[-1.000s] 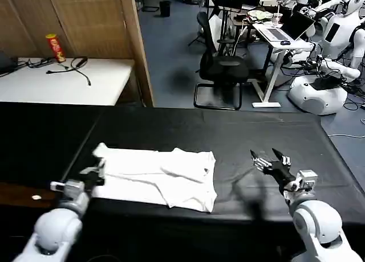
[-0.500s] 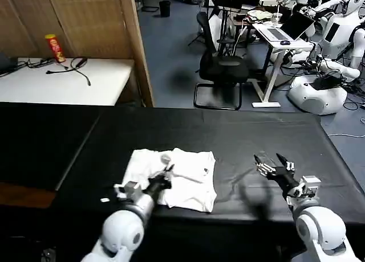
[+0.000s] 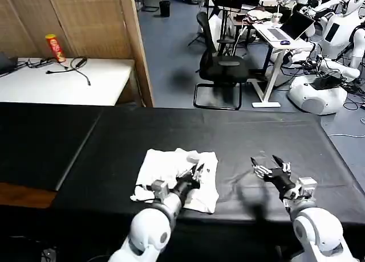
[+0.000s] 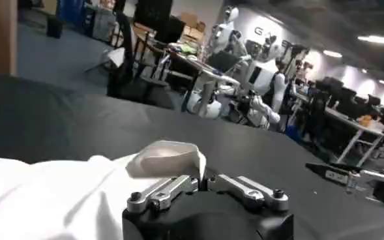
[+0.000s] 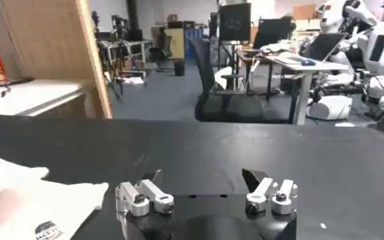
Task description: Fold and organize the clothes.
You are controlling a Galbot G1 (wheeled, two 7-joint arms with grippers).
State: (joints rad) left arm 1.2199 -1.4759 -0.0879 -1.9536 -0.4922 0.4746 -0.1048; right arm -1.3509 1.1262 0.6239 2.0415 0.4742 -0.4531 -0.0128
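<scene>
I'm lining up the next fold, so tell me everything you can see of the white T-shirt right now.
The white T-shirt lies on the black table cover, bunched into a rough, partly folded rectangle with wrinkled layers of soft cotton-like cloth. A small dark printed mark shows near its edge on the robot's right. The left gripper is over it, open and holding no cloth. The right gripper hovers open beside it, clear of the cloth.

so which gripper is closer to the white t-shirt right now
Left. The left gripper is over the white T-shirt, open and holding none of its cloth. The right gripper is open above bare black table cover, off the shirt's right edge.
</scene>
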